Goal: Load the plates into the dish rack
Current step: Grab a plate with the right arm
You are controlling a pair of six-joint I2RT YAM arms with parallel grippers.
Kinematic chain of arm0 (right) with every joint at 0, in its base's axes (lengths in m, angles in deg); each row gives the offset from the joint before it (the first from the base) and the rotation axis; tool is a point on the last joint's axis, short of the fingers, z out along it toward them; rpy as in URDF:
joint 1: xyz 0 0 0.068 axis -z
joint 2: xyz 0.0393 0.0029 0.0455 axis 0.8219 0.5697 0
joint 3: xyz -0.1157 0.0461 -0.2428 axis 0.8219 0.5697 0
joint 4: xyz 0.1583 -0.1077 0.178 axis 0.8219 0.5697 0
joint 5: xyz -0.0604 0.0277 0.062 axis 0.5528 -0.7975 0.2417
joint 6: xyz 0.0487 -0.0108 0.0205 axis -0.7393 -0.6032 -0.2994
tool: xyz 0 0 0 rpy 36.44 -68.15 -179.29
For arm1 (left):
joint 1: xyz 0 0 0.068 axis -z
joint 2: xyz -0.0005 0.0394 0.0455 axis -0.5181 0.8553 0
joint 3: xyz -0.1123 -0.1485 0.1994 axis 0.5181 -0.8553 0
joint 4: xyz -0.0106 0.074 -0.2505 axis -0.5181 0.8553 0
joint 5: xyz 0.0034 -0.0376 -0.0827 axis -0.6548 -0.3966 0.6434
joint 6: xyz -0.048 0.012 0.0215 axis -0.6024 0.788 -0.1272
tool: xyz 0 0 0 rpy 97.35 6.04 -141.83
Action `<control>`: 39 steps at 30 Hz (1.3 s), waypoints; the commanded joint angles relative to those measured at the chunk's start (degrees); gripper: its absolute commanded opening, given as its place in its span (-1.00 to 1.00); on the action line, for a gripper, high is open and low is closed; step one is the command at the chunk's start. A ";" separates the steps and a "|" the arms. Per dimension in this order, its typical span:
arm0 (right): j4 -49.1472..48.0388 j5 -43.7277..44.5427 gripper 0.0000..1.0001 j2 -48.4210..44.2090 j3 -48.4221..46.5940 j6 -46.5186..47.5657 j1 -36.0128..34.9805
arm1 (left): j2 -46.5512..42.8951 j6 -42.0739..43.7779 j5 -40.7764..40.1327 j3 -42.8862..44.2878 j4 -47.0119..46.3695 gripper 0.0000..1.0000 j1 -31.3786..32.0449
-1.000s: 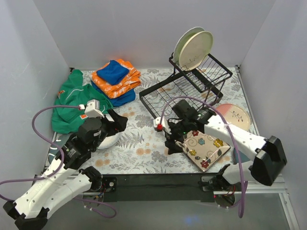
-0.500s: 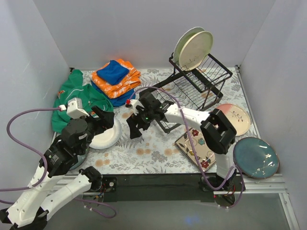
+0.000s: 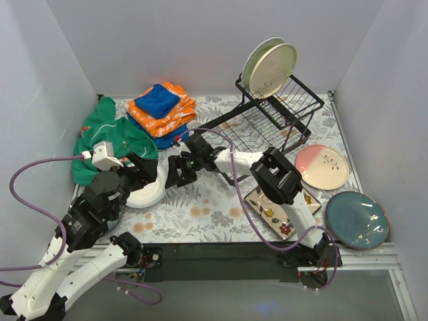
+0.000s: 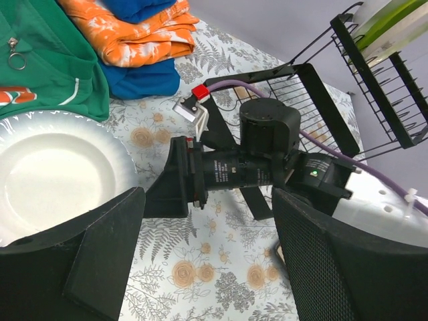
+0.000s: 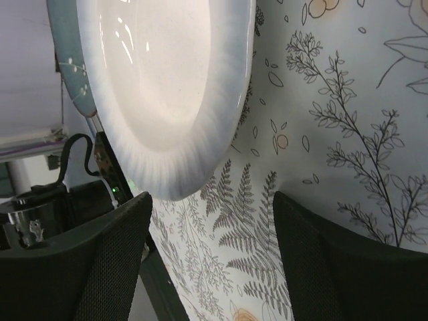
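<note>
Top-cam shift: right gripper (image 3: pixel 175 175) has left the square flowered plate (image 3: pixel 267 208) and swung left to the white plate (image 3: pixel 148 194); that one looks next for the dish rack (image 3: pixel 267 117).
Top-cam clutter: left gripper (image 3: pixel 144 167) hangs over the same plate, crowding it; folded cloths (image 3: pixel 160 110) and green garment (image 3: pixel 107 137) lie behind.
Left wrist: jaws wide, empty; right arm (image 4: pixel 234 170) crosses just ahead.
Right wrist: jaws wide apart, nothing held; plate rim just ahead, teal plate (image 5: pixel 63 63) peeking from under it.
</note>
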 commanded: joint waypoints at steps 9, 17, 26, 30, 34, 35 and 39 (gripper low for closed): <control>-13.84 -4.34 -0.13 7.63 -4.42 -15.12 0.77 | -2.38 0.26 -1.14 -0.83 -0.93 0.50 -0.18; -19.73 -6.01 -0.53 9.92 -6.27 -19.16 1.47 | -2.29 -0.17 -0.70 -0.04 -0.32 0.50 -0.18; -24.65 -8.29 -0.97 9.66 -7.41 -21.45 2.79 | -2.82 -2.28 0.18 0.23 0.39 0.49 -0.18; -24.57 -8.21 -0.97 4.58 -6.71 -19.44 4.89 | -5.01 -4.30 0.88 -1.26 -1.54 0.51 -0.18; -24.48 -7.41 -0.97 -0.79 -3.73 -18.03 6.22 | -6.77 -6.15 1.14 -2.41 -2.51 0.53 -0.18; -24.39 -7.33 -0.97 -1.76 -3.03 -17.94 6.39 | -6.86 -6.50 1.32 -2.59 -2.60 0.53 -0.18; -24.13 -6.45 -0.97 -7.29 0.49 -16.36 6.83 | -7.13 -7.30 2.73 -2.85 -4.61 0.55 -0.18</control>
